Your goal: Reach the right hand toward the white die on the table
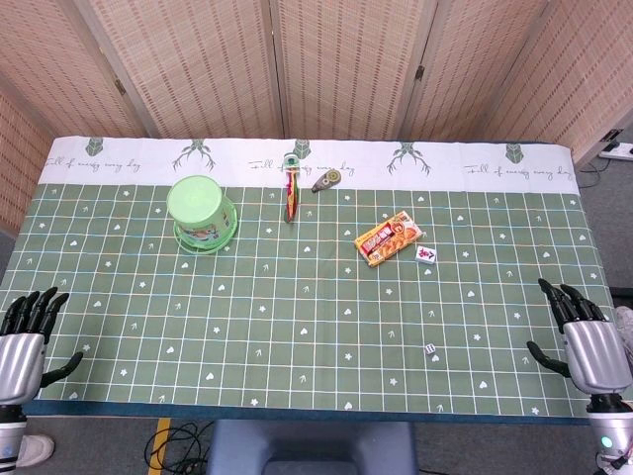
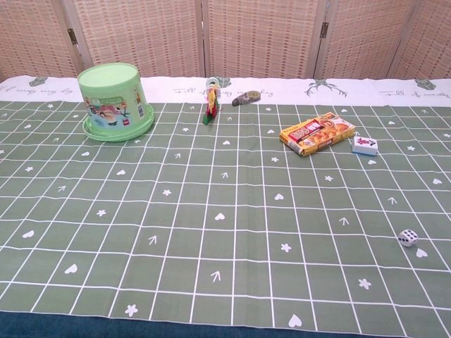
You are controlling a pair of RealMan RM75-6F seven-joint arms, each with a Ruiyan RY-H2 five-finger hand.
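Observation:
A small white die (image 1: 432, 349) with black dots lies on the green checked tablecloth near the front right; the chest view shows the die (image 2: 407, 237) at its right edge. My right hand (image 1: 587, 341) rests at the table's front right corner, fingers apart and holding nothing, well to the right of the die. My left hand (image 1: 24, 336) sits at the front left corner, also spread and holding nothing. Neither hand appears in the chest view.
A green tub (image 1: 202, 212) stands upside down at the back left. A snack packet (image 1: 390, 237) and a white mahjong tile (image 1: 427, 254) lie beyond the die. A red-handled tool (image 1: 291, 196) and a correction tape (image 1: 326, 180) sit near the back edge.

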